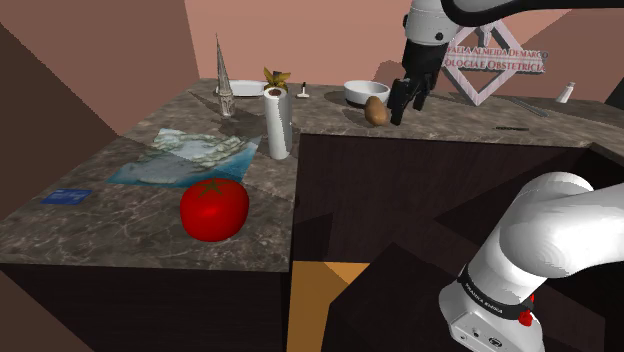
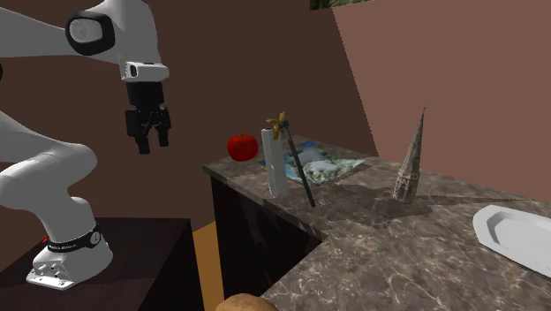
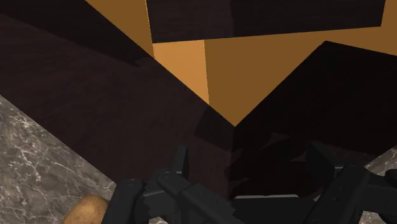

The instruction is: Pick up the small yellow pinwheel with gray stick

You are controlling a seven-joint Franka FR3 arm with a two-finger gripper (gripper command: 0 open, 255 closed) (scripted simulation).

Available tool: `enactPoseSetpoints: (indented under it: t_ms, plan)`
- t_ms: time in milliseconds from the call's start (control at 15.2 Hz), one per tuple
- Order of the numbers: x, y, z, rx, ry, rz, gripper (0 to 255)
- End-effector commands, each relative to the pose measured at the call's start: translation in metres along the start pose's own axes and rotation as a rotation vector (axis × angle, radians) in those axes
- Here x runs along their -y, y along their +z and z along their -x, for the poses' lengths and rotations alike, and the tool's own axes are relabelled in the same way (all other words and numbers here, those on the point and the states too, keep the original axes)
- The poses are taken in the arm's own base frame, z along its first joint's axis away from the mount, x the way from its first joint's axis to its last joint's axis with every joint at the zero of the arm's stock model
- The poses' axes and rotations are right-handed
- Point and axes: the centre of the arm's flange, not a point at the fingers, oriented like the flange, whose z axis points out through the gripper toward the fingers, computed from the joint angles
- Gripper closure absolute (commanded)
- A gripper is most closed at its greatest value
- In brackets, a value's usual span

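The marble desk (image 1: 100, 225) bends round an inner corner. The tool (image 1: 407, 112) hangs high over that corner's edge, fingers spread and empty. A straight, low run to the target could clip the desk's edge. Far from the tool along the other wing stands a white roll (image 2: 275, 163). It is tall and narrow, so I judge that a nudge from either finger would tip it. Close beside the tool lies a potato (image 1: 376, 111), which a careless first swing might send rolling. The small yellow pinwheel (image 2: 277, 125) is well away from the tool. Its head is at the roll's top and its grey stick slants down to the desk, apparently leaning on the roll. The stick is thin, so a slightly misaligned pinch would likely miss or knock it flat.
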Motion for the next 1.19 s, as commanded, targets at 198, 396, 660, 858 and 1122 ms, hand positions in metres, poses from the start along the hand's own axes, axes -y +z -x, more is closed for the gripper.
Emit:
enactPoseSetpoints:
  t_ms: [198,396,660,858,1122]
  plan:
    - [0.011,-0.005,-0.033,-0.027,-0.026,-0.001,0]
    - [0.024,-0.010,-0.066,-0.055,-0.053,-0.001,0]
    - [0.041,-0.019,-0.109,-0.091,-0.088,-0.002,0]
    - [0.055,-0.026,-0.141,-0.118,-0.115,-0.003,0]
    - [0.075,-0.038,-0.183,-0.155,-0.150,-0.004,0]
